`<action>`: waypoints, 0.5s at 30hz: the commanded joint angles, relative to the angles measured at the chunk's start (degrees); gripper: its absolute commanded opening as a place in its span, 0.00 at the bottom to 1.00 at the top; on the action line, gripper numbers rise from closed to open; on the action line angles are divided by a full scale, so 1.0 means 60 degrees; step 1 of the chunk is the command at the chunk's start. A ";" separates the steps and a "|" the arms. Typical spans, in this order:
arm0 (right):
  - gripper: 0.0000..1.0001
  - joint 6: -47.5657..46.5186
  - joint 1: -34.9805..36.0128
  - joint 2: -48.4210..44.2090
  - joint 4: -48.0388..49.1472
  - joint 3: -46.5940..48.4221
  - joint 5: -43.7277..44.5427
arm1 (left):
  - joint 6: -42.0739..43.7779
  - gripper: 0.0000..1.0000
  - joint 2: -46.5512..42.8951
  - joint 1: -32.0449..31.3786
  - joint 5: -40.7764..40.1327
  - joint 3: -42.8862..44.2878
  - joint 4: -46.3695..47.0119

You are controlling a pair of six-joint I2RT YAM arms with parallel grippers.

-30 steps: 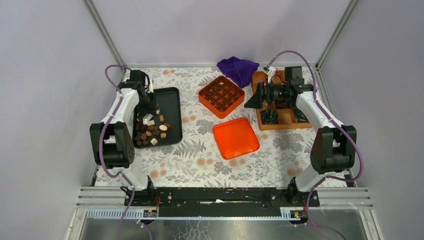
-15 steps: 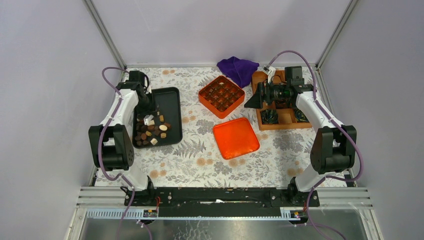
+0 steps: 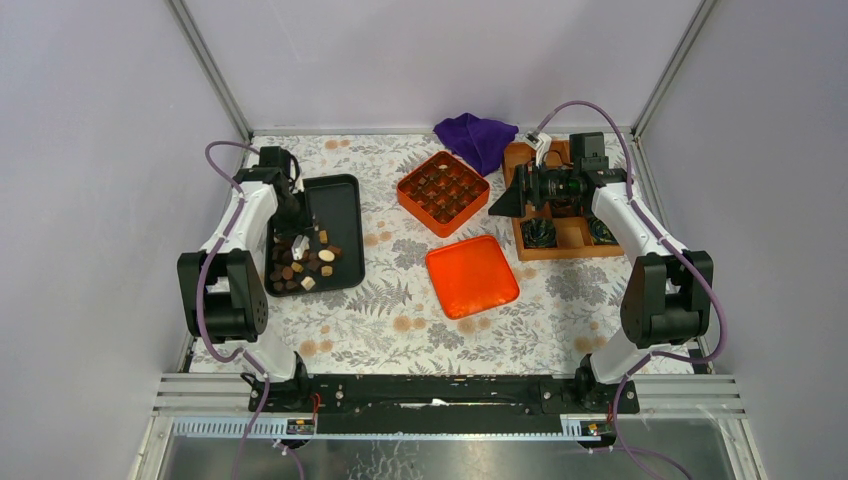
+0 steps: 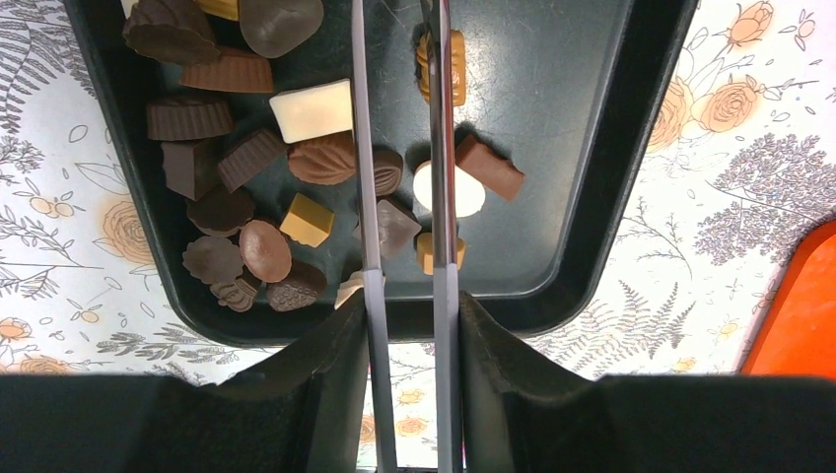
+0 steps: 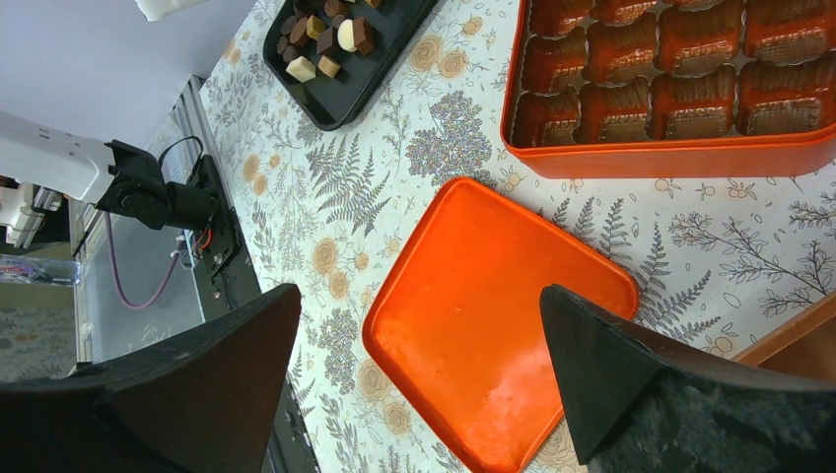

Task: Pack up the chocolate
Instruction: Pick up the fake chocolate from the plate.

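Chocolate loose in black tray, mostly left half of left wrist view. Left gripper above pile, jaws narrowed, grip unclear. Best: straddle one isolated piece squarely, lift straight. Right gripper wide open, empty, near orange box.

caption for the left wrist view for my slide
Fingers of the left gripper, slightly apart, poised over dark, milk and white chocolate in a black tray on a floral tablecloth.

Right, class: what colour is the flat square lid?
The flat square lid is orange; right wrist view shows it best.
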 commanded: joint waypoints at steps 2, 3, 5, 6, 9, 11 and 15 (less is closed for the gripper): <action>1.00 -0.0015 0.0025 -0.0088 0.0193 0.0085 -0.0212 | -0.0306 0.00 -0.0349 0.0081 0.0479 0.0268 0.0007; 1.00 -0.0022 0.0019 -0.0088 0.0201 0.0085 -0.0216 | -0.0375 0.00 -0.0438 0.0080 0.0592 0.0306 -0.0004; 1.00 -0.0021 0.0025 -0.0074 0.0190 0.0085 -0.0200 | -0.0517 0.00 -0.0679 0.0077 0.1014 0.0370 0.0055; 1.00 -0.0017 0.0020 -0.0061 0.0190 0.0092 -0.0205 | -0.0582 0.00 -0.0792 0.0076 0.1151 0.0399 0.0090; 1.00 -0.0031 0.0020 -0.0044 0.0184 0.0085 -0.0215 | -0.0713 0.00 -0.1158 0.0077 0.1428 0.0333 0.0225; 1.00 -0.0031 0.0021 -0.0022 0.0199 0.0085 -0.0219 | -0.0751 0.00 -0.1375 0.0076 0.1602 0.0241 0.0340; 1.00 -0.0017 0.0022 0.0000 0.0216 0.0075 -0.0236 | -0.0942 0.00 -0.1779 0.0080 0.2075 0.0142 0.0566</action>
